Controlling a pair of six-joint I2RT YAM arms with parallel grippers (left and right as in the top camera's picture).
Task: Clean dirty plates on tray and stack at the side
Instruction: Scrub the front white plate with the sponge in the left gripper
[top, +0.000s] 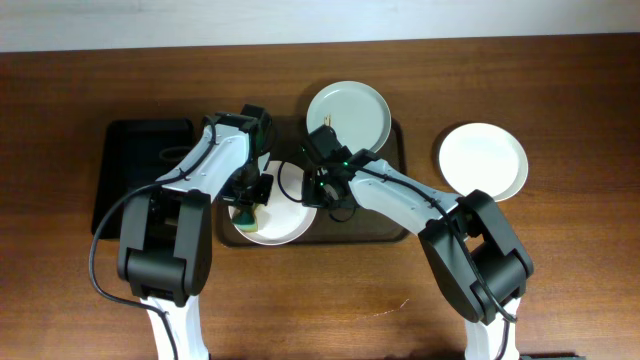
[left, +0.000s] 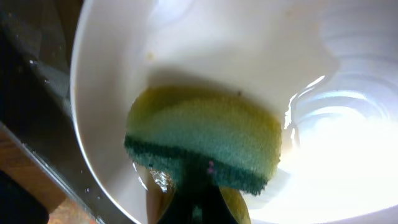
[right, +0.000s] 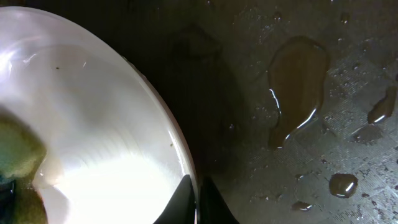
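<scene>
A white plate (top: 285, 222) lies at the front left of the brown tray (top: 395, 232). My left gripper (top: 247, 208) is shut on a yellow-green sponge (left: 205, 140) that presses on this plate's inner left side (left: 186, 43). My right gripper (right: 198, 202) is shut on the same plate's right rim (right: 180, 149), one finger on each side. A pale blue-green plate (top: 348, 110) sits at the tray's back edge. A third white plate (top: 482, 160) lies on the table to the right of the tray.
A smaller glossy black tray (top: 140, 165) lies left of the brown tray. Water drops and a puddle (right: 298, 81) sit on the brown tray's textured surface. The wooden table (top: 560, 260) surrounds both trays.
</scene>
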